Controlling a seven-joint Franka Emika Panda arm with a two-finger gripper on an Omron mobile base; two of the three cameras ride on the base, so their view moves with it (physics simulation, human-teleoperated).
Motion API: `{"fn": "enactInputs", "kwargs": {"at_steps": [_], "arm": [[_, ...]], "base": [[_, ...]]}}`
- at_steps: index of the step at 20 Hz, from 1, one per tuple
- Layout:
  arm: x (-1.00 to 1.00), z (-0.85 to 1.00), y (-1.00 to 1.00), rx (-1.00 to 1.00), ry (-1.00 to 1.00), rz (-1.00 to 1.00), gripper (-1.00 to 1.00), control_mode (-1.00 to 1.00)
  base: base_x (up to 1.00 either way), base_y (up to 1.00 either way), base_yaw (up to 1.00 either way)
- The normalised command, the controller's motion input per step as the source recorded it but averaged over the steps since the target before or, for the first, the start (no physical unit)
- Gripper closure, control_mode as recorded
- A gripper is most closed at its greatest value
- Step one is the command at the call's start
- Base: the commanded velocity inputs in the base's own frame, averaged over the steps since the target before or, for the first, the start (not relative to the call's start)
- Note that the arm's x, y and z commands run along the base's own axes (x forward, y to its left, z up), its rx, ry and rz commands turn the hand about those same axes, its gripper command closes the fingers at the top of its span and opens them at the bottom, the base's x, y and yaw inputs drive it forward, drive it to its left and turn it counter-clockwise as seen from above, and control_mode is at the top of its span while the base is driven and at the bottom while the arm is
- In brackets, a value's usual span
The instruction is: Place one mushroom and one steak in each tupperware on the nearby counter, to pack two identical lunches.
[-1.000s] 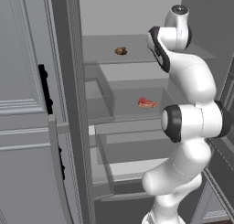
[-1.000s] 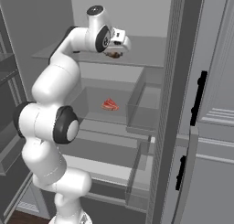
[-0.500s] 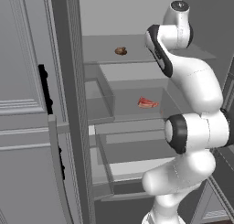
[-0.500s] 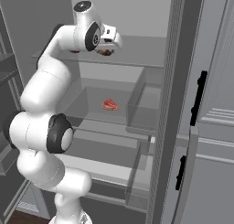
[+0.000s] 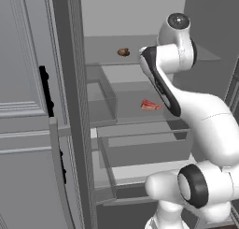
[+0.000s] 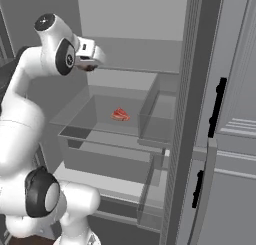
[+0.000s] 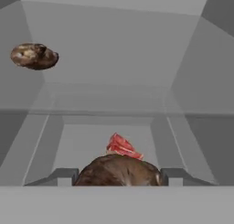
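My gripper (image 7: 118,178) is shut on a brown mushroom (image 7: 118,171), which bulges between the fingertips at the bottom of the hand view. In the right base view the gripper (image 6: 93,59) hangs in front of the open fridge's upper shelf, the held mushroom (image 6: 86,67) dark beneath it. A second mushroom (image 5: 123,52) (image 7: 34,56) rests on the upper shelf, apart from the hand. One red marbled steak (image 5: 150,105) (image 6: 120,114) (image 7: 121,146) lies in the clear drawer below. The tupperware and the counter are out of view.
The clear drawer (image 6: 149,103) has see-through walls around the steak. The upper shelf's front edge (image 7: 114,112) lies between hand and drawer. A fridge door with black handles (image 6: 217,106) stands open on the right, another door (image 5: 44,90) on the left.
The gripper has drawn back from the upper shelf toward the base, carrying the mushroom with it. The other mushroom and the steak have stayed put.
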Motion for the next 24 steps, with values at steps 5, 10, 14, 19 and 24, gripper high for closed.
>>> {"fn": "enactInputs", "kwargs": {"at_steps": [5, 10, 14, 19, 24], "arm": [[-1.0, -0.04, 0.36, 0.04, 0.0, 0.0, 1.0, -1.0], [-1.0, -0.01, 0.14, 0.12, 0.02, 0.0, 1.0, -1.0], [-1.0, -0.22, 0.0, 0.2, 0.08, -0.02, 1.0, -1.0], [-1.0, -0.64, 0.0, 0.13, 0.03, -0.03, 1.0, -1.0], [-0.92, -0.33, 0.01, 0.09, 0.04, -0.09, 1.0, -1.0]], "base": [[0.0, 0.0, 0.0], [0.0, 0.0, 0.0], [0.0, 0.0, 0.0], [0.0, 0.0, 0.0], [0.0, 0.0, 0.0]]}}
